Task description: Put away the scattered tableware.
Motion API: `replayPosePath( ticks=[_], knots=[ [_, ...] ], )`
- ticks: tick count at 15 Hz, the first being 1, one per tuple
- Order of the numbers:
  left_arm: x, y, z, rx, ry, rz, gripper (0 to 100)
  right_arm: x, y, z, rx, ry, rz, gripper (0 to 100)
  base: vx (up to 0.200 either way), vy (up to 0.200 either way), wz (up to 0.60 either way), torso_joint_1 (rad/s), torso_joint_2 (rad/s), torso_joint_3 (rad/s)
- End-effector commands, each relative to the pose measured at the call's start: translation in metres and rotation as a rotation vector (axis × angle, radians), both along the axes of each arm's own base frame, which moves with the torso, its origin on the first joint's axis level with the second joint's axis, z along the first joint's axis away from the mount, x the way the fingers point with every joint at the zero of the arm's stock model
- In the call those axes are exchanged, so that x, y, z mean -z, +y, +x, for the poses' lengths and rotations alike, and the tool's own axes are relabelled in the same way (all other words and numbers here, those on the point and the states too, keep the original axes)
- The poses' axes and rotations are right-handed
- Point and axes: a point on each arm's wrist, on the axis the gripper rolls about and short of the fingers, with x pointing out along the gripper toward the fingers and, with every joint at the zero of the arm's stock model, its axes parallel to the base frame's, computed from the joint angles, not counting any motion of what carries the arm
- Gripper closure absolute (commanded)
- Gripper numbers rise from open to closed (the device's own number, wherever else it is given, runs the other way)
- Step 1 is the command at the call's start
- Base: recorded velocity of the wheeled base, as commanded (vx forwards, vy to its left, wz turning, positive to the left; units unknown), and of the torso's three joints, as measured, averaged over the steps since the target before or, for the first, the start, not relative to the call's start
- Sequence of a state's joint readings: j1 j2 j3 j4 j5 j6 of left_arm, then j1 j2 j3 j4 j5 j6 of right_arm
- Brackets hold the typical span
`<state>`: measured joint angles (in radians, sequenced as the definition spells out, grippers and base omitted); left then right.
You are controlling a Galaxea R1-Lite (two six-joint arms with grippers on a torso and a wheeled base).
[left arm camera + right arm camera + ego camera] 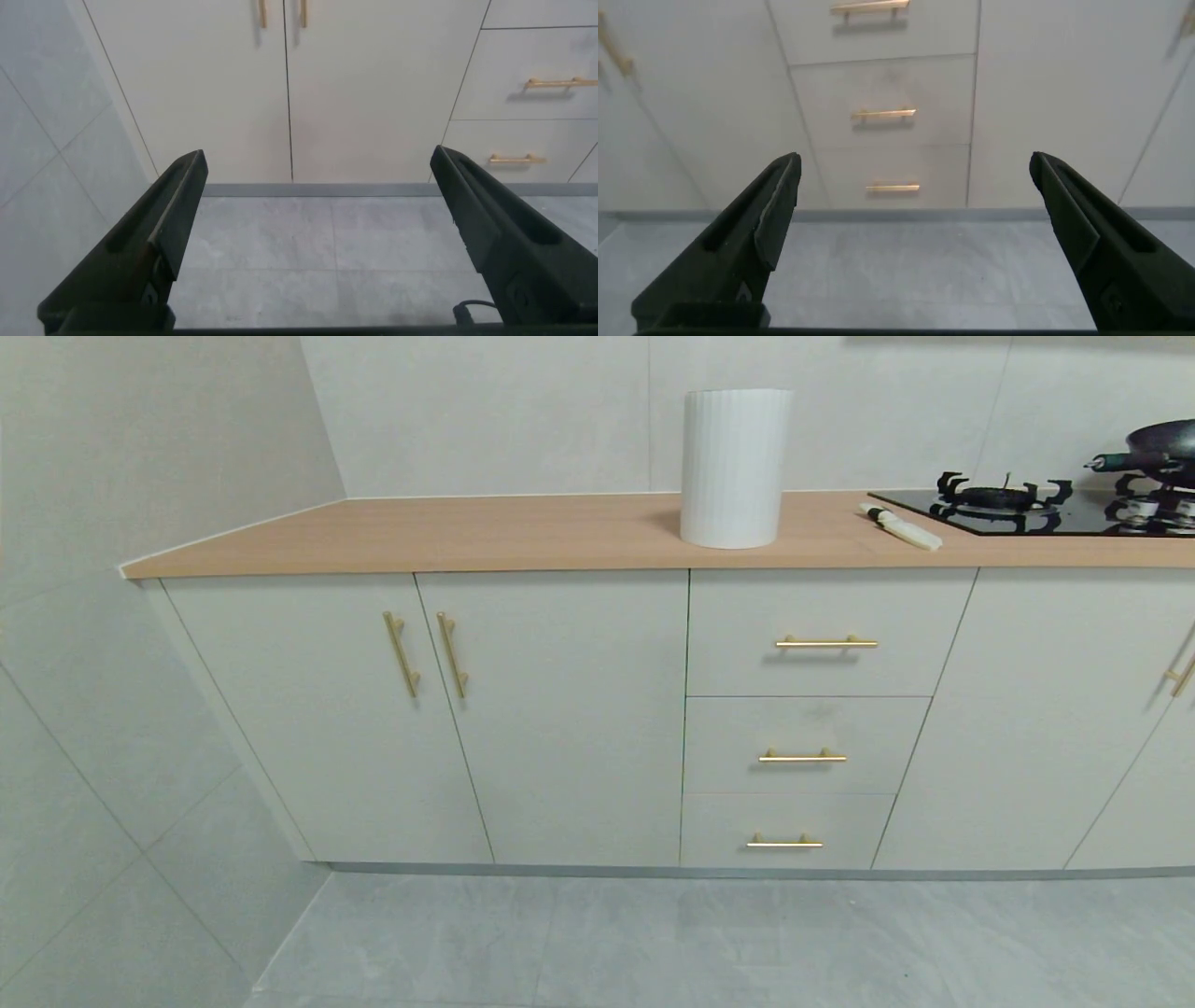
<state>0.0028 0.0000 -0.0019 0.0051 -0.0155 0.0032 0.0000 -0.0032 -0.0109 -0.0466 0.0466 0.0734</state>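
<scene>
A pale utensil with a dark end (899,525) lies on the wooden countertop (485,534), between a tall white ribbed cylinder (733,467) and the black gas hob (1036,509). My left gripper (318,163) hangs open low above the grey floor, facing the double cabinet doors (280,75), with nothing between its fingers. My right gripper (915,168) is open too, low before the stack of three drawers (878,117), and holds nothing.
A dark pan (1158,443) sits on the hob's right burner. Three drawers with gold handles (826,642) lie under the cylinder; double doors (425,653) stand to their left. A tiled wall (112,616) closes the left side. Grey floor (653,943) spreads in front.
</scene>
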Motion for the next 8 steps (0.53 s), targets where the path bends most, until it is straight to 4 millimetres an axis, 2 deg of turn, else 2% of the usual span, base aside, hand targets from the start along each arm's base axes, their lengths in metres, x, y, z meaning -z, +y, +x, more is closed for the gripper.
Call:
replayPosePath(
  ticks=[1, 8],
  knots=[
    [0.0001, 0.0000, 0.0000, 0.000, 0.000, 0.000, 0, 0.0030, 0.0002, 0.0011, -0.007, 0.015, 0.001, 0, 0.000, 0.000, 0.00, 0.000, 0.00, 0.000],
    [0.0001, 0.0000, 0.0000, 0.000, 0.000, 0.000, 0, 0.0028, 0.0008, 0.0011, -0.032, 0.010, -0.043, 0, 0.000, 0.000, 0.00, 0.000, 0.00, 0.000]
  ],
)
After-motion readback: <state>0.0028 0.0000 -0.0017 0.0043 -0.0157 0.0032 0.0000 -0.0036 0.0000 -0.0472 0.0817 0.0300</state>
